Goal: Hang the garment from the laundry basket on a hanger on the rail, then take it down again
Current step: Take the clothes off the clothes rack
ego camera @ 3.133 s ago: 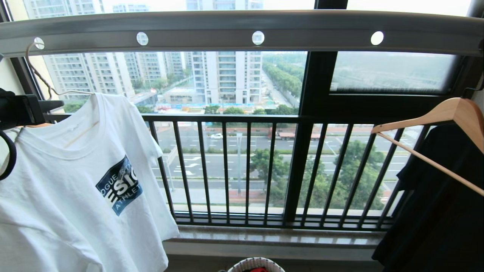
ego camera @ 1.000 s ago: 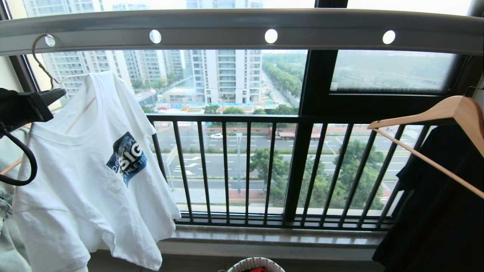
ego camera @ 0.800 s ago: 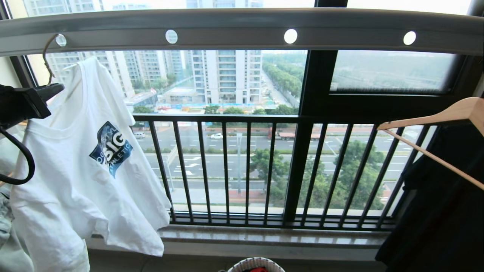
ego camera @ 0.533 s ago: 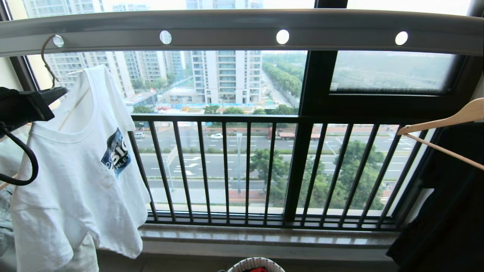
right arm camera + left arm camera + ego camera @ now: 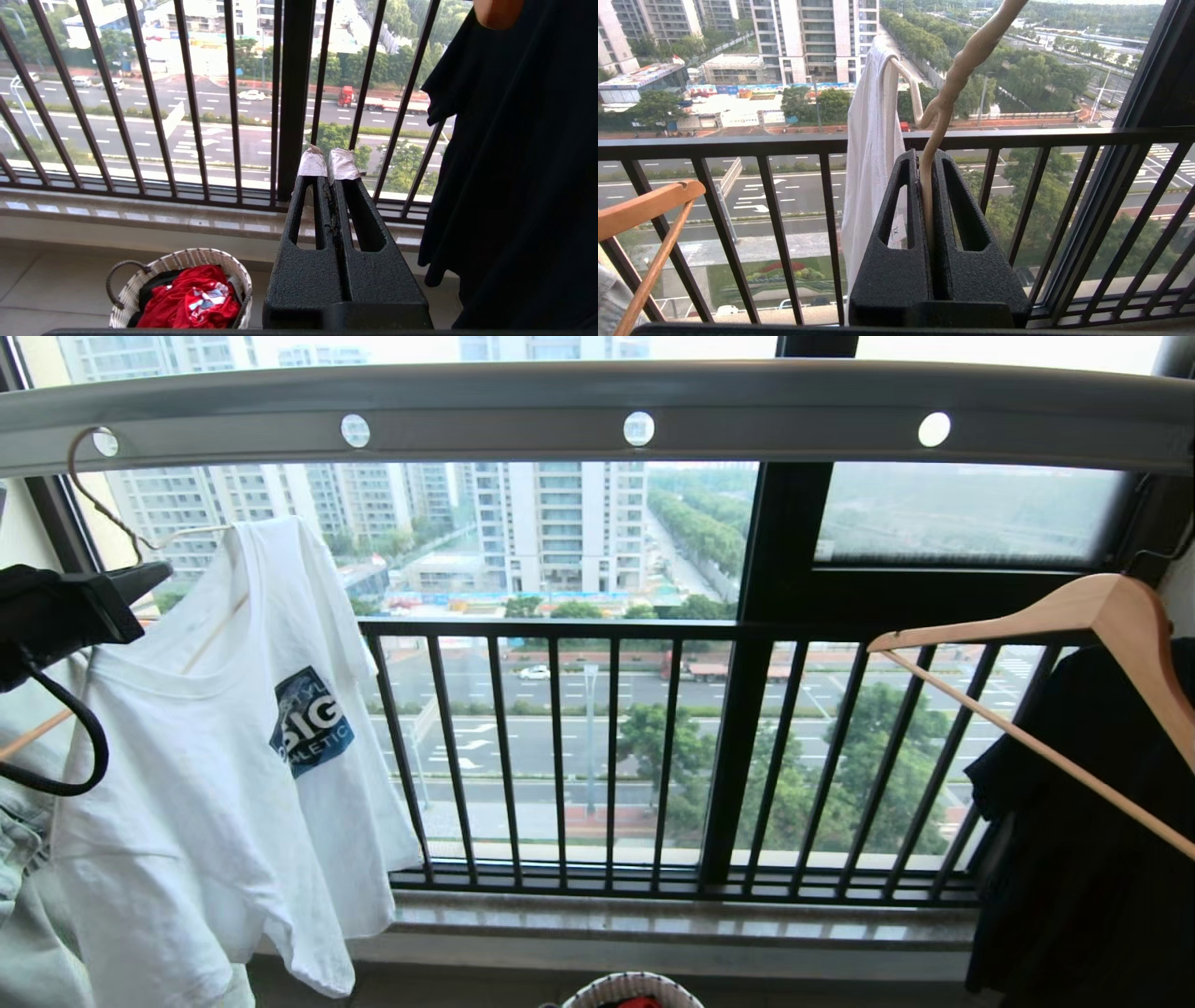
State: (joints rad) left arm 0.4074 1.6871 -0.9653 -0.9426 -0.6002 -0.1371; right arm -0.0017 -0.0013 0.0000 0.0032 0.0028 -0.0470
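The white garment (image 5: 215,775) with its blue chest print hangs on the thin cream hanger (image 5: 105,513), whose hook sits in a hole at the left end of the grey rail (image 5: 597,415). At the far left my left gripper (image 5: 149,577) is shut on the hanger's wire just below the hook. The left wrist view shows the wire (image 5: 957,74) pinched between the jaws of that gripper (image 5: 926,156), with the garment (image 5: 871,154) draped beyond. The laundry basket (image 5: 205,256) stands on the floor below. My right gripper (image 5: 329,161) is parked low, shut on nothing.
A wooden hanger (image 5: 1074,616) with a black garment (image 5: 1074,859) hangs at the right. A pale denim garment (image 5: 19,859) on another wooden hanger (image 5: 644,210) hangs at the far left. The black window railing (image 5: 607,756) and sill lie behind. Red clothing (image 5: 187,298) fills the basket.
The rail swayed to the right and has swung back left, carrying both hangers. The garment twisted and swung with it. My left gripper kept its grip on the wire.
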